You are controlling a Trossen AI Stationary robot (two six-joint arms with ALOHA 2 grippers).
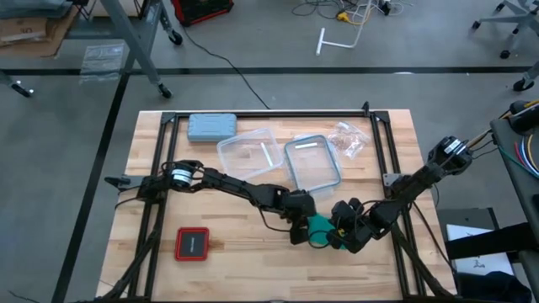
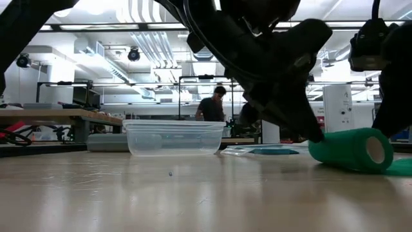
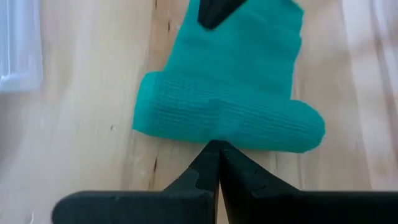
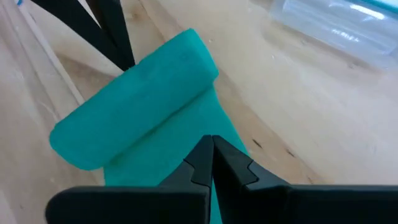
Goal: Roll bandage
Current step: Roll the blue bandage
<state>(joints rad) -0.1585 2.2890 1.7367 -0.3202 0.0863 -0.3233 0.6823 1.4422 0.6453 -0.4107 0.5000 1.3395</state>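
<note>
The bandage (image 1: 320, 225) lay mostly rolled on the tabletop (image 1: 253, 252), its flat tail running toward the right end effector (image 1: 344, 238). The left end effector (image 1: 301, 229), fingers closed and empty, touched the roll's side. The right, also closed, pressed the tail, equally near.

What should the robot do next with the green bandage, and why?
Probably roll the bandage a little further with the shut left gripper. A flat tail remains unrolled under the shut right gripper, which pins it to the table.
</note>
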